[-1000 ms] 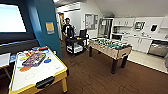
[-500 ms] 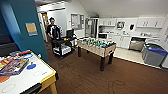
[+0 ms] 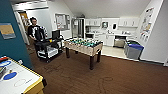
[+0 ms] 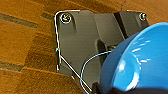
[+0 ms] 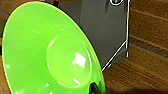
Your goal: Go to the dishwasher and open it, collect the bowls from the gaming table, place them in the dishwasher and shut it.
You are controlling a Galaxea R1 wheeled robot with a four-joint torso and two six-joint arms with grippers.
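Observation:
A blue bowl (image 4: 135,65) hangs over the brown carpet in the left wrist view, with my left gripper (image 4: 105,88) shut on its rim. A large green bowl (image 5: 50,55) hangs over the carpet in the right wrist view, gripped at its edge by my right gripper (image 5: 96,88). The gaming table (image 3: 35,83), white-topped with a yellow edge, lies at the lower left of the head view. The dishwasher (image 3: 119,43) stands under the kitchen counter at the far back; I cannot tell whether its door is open.
A wooden foosball table (image 3: 83,46) stands mid-room, between me and the kitchen. A person (image 3: 35,31) stands behind a cart (image 3: 48,48) at the left. Grey bins with blue lids (image 3: 133,50) sit by the right wall. A teal wall (image 3: 12,42) rises beside the gaming table.
The head view has swung right: the gaming table slid to the lower left corner, and the foosball table and kitchen moved towards the middle. Both bowls stay held.

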